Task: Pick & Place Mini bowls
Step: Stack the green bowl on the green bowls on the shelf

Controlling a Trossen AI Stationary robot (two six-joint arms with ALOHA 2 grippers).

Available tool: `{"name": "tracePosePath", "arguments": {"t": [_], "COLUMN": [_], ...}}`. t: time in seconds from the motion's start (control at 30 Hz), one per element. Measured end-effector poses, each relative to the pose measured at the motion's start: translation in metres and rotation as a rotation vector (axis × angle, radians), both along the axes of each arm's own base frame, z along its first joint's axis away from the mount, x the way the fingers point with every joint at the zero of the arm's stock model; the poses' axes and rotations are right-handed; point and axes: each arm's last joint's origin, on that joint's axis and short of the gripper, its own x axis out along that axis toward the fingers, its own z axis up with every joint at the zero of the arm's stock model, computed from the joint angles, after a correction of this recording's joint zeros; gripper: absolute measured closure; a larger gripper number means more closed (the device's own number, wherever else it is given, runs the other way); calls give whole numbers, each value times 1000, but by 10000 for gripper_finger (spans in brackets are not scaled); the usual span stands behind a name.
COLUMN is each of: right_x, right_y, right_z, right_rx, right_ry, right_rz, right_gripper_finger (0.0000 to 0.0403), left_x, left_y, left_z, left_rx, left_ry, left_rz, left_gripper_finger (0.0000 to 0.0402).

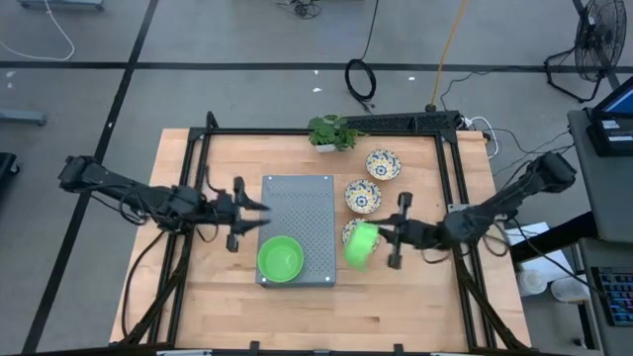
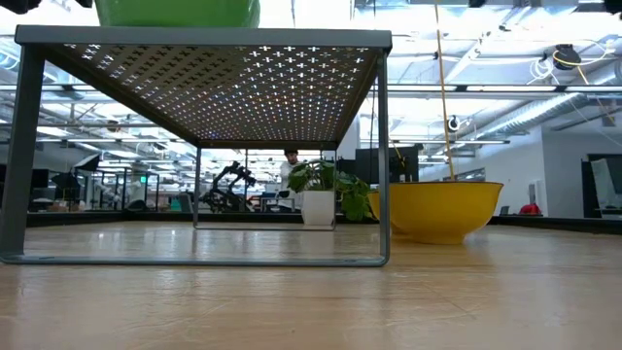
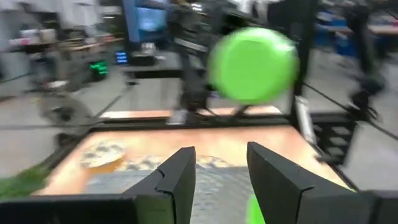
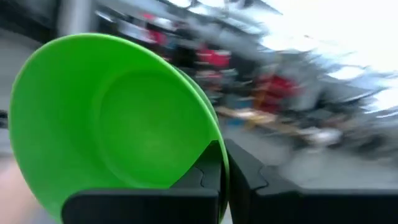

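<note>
From above, the right gripper [image 1: 381, 240] has its fingers pinching the rim of a green bowl [image 1: 360, 245], tipped on edge above the tabletop [image 1: 415, 297]. The grey tray [image 1: 297, 213] lies at its nine o'clock, already holding another green bowl [image 1: 280, 258]. The left gripper [image 1: 259, 214] is moving at the tray's left edge, fingers apart.

Grey perforated tray [image 1: 298, 210] stood on wooden table [image 1: 415, 297], near centre. Small leafy plant [image 1: 331, 132] sat at the far edge. A floor fan [image 1: 597, 44] stood beyond the table.
</note>
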Motion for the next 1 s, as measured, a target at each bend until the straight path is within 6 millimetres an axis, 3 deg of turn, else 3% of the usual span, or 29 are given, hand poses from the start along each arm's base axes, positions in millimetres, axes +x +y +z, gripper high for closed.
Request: {"name": "tracePosePath", "arguments": {"t": [0.13, 0.23, 0.33, 0.43, 0.7, 1.0], "right_x": [22, 35, 45, 57, 70, 67], "right_y": [-19, -24, -27, -34, -49, -49], "right_z": [4, 10, 14, 13, 25, 30], "right_rx": [-207, -335, -398, -465, -459, -389], "right_ry": [-44, -86, -120, -102, -139, -182], "right_rz": [-345, -453, -524, -598, -656, -641], "right_gripper_finger": [403, 403, 403, 403, 403, 403], "left_x": [22, 39, 52, 71, 124, 138], "left_y": [-8, -13, -15, -14, -7, -2], "left_z": [-4, -6, -6, -5, 14, 24], "left_rx": [177, 308, 414, 507, 620, 643], "left_ry": [-91, -203, -309, -305, -235, -250], "left_rz": [-63, -38, 81, 244, 433, 472], "left_gripper_finger": [252, 252, 252, 252, 252, 252]}}
